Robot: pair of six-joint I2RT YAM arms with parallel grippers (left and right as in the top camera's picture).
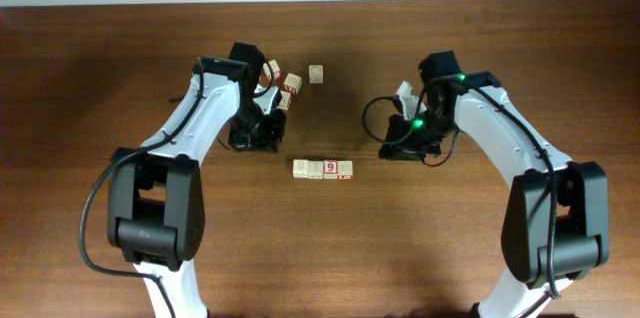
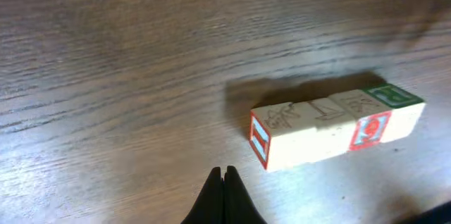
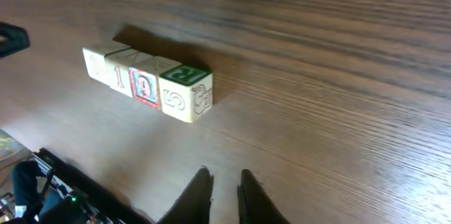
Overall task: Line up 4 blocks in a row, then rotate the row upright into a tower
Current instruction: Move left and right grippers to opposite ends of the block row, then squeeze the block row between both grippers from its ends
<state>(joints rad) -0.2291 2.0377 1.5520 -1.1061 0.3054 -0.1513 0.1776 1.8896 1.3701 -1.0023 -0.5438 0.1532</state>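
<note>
**Left gripper (image 2: 223, 175).** The jaws are fully closed, the fingertips meet and nothing is held. In the left wrist view the tips sit at the bottom centre of the frame. The row of four blocks (image 2: 331, 129) lies to the right of the tips and above them, apart from them, with bare table (image 2: 106, 76) between. The long axis of the row runs from centre-frame up to the right edge at a slight tilt. The near end, a red-framed face, points to the lower left. A green face shows at the far right end.

**Right gripper (image 3: 224, 175).** The jaws stand slightly apart with a narrow slit between the fingers. Nothing is between them. In the right wrist view the tips sit at the bottom centre. The row (image 3: 144, 83) lies in the upper left of the frame, well apart from the tips. Its long axis runs from upper left to lower right. The end with the green face is nearest the claw, and the red-framed face with the red 9 is second from that end.

**Overhead view.** The row (image 1: 323, 169) lies at centre-frame, between the two arms and slightly lower than both wrists. Its long axis is horizontal, and the cubes touch side to side. The red 9 faces up, third from the left. Loose cubes (image 1: 287, 85) lie at upper centre, beside the left arm.
</note>
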